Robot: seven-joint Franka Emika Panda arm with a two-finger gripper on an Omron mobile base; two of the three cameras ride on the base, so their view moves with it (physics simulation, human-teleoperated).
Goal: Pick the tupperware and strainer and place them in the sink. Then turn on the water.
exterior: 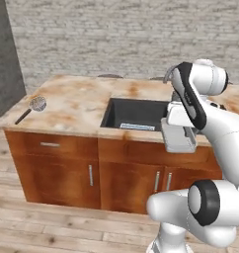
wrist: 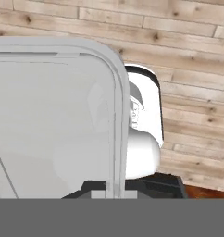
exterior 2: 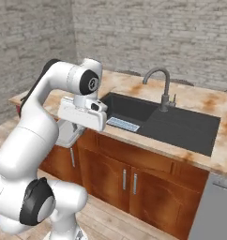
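Tupperware (exterior: 179,141), the flat rectangular translucent grey-white plastic container, is in my grip. My tool (wrist: 115,190) is pinched right down on its thin rim, jaws as near together as they go. In the hand view its rounded corner and cloudy wall stand up in front of me, with wooden floor planks behind.

That's the point to watch: the container hangs below my hand, out in front of the table's (exterior: 72,106) front edge, about level with the countertop, not over the basin. The large matte black rectangular sink (exterior: 136,111) lies away from it, towards the brick wall, and a bit to my left. By my reckoning the carry has to go up over the marbled lip and then forward before I let go. The risk I see is the hanging lower edge catching that lip if I go forward too soon. Exactly how its long side is turned against the basin, I can't tell from here.

Further off, the small round silver wire-mesh strainer (exterior: 37,104) sits at the far left end of the table, well apart from the sink, dark handle pointing to the front corner. The grey arched faucet (exterior 2: 157,82) shows no water.
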